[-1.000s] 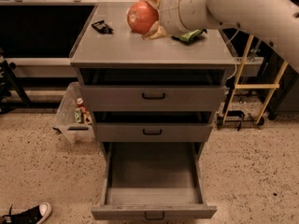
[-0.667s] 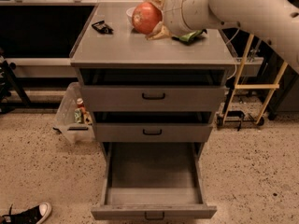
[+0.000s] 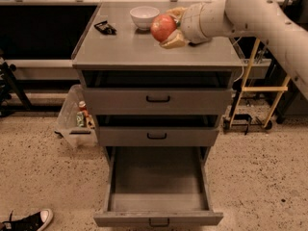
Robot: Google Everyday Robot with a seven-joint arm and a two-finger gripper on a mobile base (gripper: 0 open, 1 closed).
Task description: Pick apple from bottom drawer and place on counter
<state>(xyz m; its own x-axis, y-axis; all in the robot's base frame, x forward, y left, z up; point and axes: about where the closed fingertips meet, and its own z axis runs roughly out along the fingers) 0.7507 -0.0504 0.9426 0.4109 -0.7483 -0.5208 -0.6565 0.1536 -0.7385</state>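
The red apple (image 3: 163,28) with a paler patch is held in my gripper (image 3: 169,29), whose fingers are shut on it from the right. It hangs just above the counter (image 3: 134,52), right of centre, close to the white bowl (image 3: 144,16). My pale arm (image 3: 245,8) reaches in from the upper right. The bottom drawer (image 3: 158,186) is pulled fully open and shows nothing inside. Its black handle (image 3: 158,222) is at the front edge.
A small black object (image 3: 104,27) lies on the counter's left rear. The two upper drawers (image 3: 158,100) stand slightly ajar. A clear bin with bottles (image 3: 77,118) sits left of the cabinet. A yellow-framed cart (image 3: 255,90) stands to the right. A shoe (image 3: 29,222) lies at the bottom left.
My gripper has carried the apple a little to the right, uncovering the white bowl behind it.
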